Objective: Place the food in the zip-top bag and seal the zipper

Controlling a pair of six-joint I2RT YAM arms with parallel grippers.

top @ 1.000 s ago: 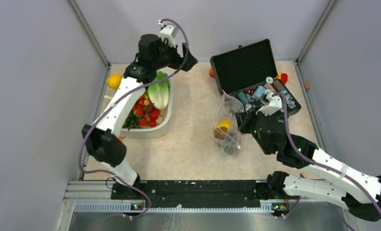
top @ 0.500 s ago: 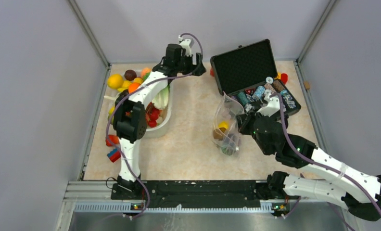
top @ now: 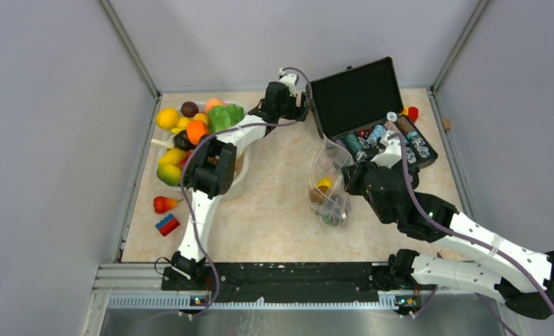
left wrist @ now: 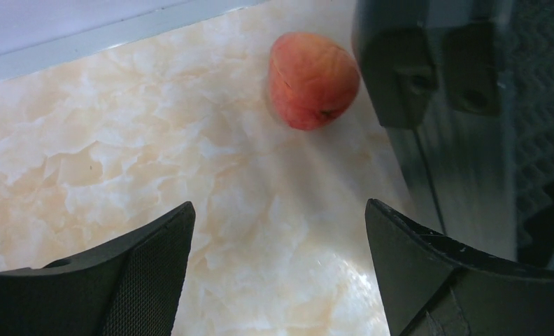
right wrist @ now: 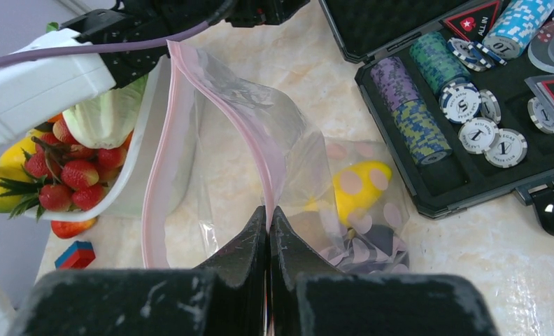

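Marbled beige tabletop (top: pixel 274 210) lay under both arms. The left gripper (left wrist: pixel 278 231) hung with its jaws spread wide and empty above it, an orange-pink peach (left wrist: pixel 313 80) ahead, just beside the black case (left wrist: pixel 463 140). The right gripper (right wrist: pixel 268 217) was clamped tight on the clear bag (right wrist: pixel 218 133) at its pink zipper (right wrist: pixel 155 182), the mouth gaping. A yellow fruit (right wrist: pixel 358 189) sat inside the bag. Lettuce (top: pixel 223 115) lay among other food (top: pixel 169 119) at the far left.

Pale grey walls (top: pixel 50 140) enclose a beige marbled tabletop (top: pixel 274 210) — evenly lit.
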